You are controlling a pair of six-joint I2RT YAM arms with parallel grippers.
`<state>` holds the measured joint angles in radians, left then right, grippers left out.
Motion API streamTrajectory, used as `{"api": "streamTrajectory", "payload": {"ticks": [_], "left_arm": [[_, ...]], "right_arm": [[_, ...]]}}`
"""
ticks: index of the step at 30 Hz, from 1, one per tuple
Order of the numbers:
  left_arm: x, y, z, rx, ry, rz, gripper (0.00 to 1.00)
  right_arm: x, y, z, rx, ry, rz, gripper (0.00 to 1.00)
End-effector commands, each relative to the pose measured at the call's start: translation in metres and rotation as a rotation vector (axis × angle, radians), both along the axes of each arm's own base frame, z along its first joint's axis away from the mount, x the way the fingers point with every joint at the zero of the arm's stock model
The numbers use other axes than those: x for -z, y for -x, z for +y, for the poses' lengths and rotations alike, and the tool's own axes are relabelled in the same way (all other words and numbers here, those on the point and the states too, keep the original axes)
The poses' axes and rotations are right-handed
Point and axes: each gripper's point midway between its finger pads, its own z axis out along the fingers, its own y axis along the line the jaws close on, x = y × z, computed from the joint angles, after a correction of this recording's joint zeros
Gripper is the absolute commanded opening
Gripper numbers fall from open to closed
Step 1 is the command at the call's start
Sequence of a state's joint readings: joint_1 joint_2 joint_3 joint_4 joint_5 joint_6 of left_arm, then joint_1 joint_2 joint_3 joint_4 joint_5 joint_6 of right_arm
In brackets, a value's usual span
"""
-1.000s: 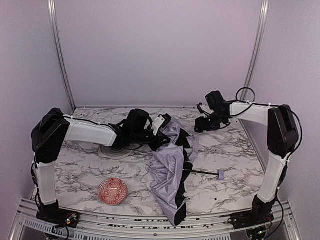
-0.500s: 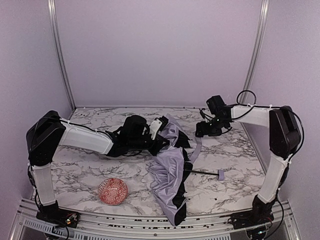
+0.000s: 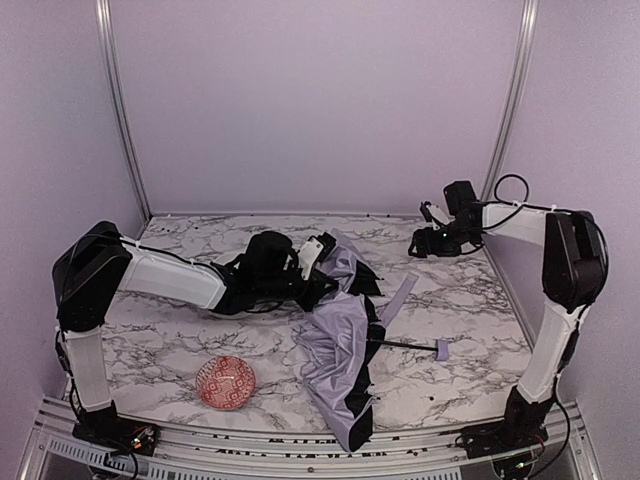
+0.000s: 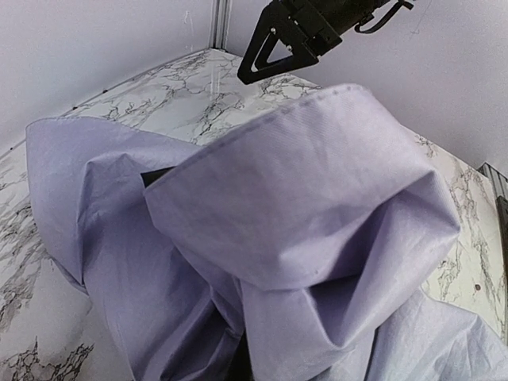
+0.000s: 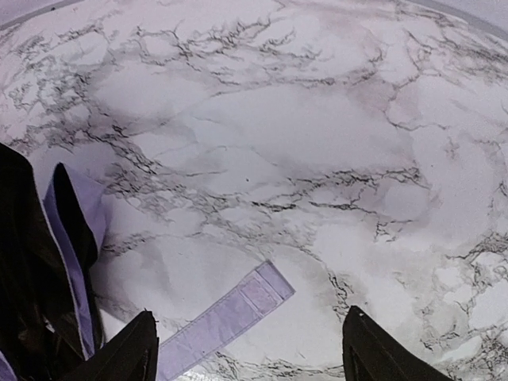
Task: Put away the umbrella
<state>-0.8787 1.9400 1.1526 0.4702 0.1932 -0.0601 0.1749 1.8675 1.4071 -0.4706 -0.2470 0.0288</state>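
The pale lavender umbrella (image 3: pixel 338 345) lies half-collapsed in the middle of the marble table. Its black shaft (image 3: pixel 405 345) ends in a small knob handle (image 3: pixel 441 350) to the right. My left gripper (image 3: pixel 316 262) is buried in the top of the canopy, and bunched fabric (image 4: pixel 302 206) fills the left wrist view and hides the jaws. The umbrella's closing strap (image 3: pixel 399 296) (image 5: pixel 226 313) lies flat on the table. My right gripper (image 3: pixel 418 246) (image 5: pixel 252 359) hovers open above that strap at the back right, holding nothing.
A red patterned bowl (image 3: pixel 226 382) sits near the front left. A pale round dish (image 3: pixel 213 303) is hidden under the left arm. Walls close in the back and both sides. The right arm's fingers (image 4: pixel 274 48) show at the top of the left wrist view.
The right gripper has opened wider and drawn back to the right, away from the canopy. The strap now lies stretched on the table. The left arm sank lower early on.
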Motion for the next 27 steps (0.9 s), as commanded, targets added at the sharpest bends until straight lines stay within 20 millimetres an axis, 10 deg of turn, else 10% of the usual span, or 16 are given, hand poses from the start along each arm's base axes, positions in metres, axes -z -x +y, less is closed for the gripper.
{"api": "streamTrajectory", "payload": {"ticks": [1,12,16,27], "left_arm": [[-0.024,0.003,-0.004,0.024,0.050,-0.043,0.00],[-0.024,0.005,-0.006,0.035,0.057,-0.040,0.00],[-0.025,0.005,-0.004,0.028,0.054,-0.046,0.00],[-0.025,0.005,-0.004,0.030,0.049,-0.057,0.00]], "right_arm": [[0.031,0.008,-0.006,0.028,0.177,0.085,0.78],[0.092,0.017,0.033,-0.026,0.216,0.236,0.75],[0.113,0.033,0.039,-0.042,0.193,0.309,0.60],[0.095,0.048,0.050,-0.064,0.127,0.301,0.25]]}}
